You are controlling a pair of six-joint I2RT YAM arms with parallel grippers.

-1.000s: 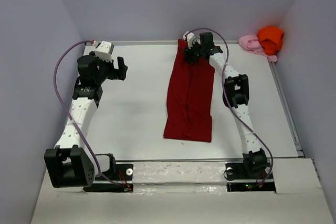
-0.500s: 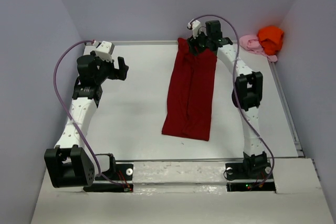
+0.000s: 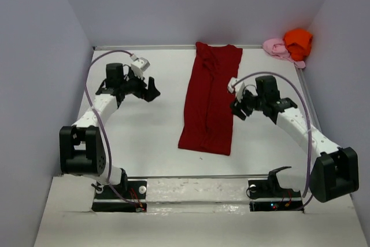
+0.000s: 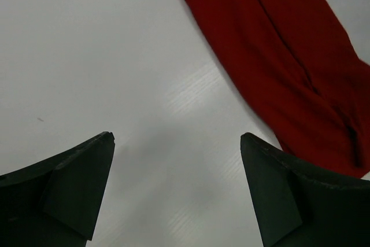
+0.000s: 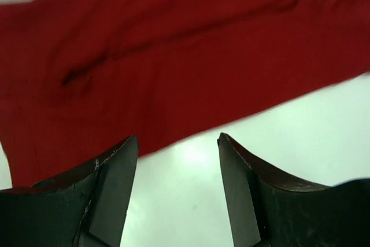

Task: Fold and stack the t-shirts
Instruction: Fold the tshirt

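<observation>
The dark red t-shirt (image 3: 209,99) lies flat as a long narrow strip running from the table's far edge toward the near side. My left gripper (image 3: 151,89) hovers open over bare table just left of it; in the left wrist view, gripper (image 4: 176,137) has the red cloth (image 4: 283,56) ahead to the right. My right gripper (image 3: 236,108) stands open beside the strip's right edge, empty; in the right wrist view, gripper (image 5: 177,138) has the red shirt's edge (image 5: 173,56) just beyond the fingertips. The orange t-shirt (image 3: 298,41) and pink t-shirt (image 3: 276,47) lie crumpled at the far right corner.
The white table (image 3: 144,137) is closed in by grey-violet walls on the left, far and right sides. A raised strip with the arm bases (image 3: 196,192) runs along the near edge.
My right gripper has drawn back from the red shirt's far end to its right edge near the middle. My left arm has swung right toward the shirt.
</observation>
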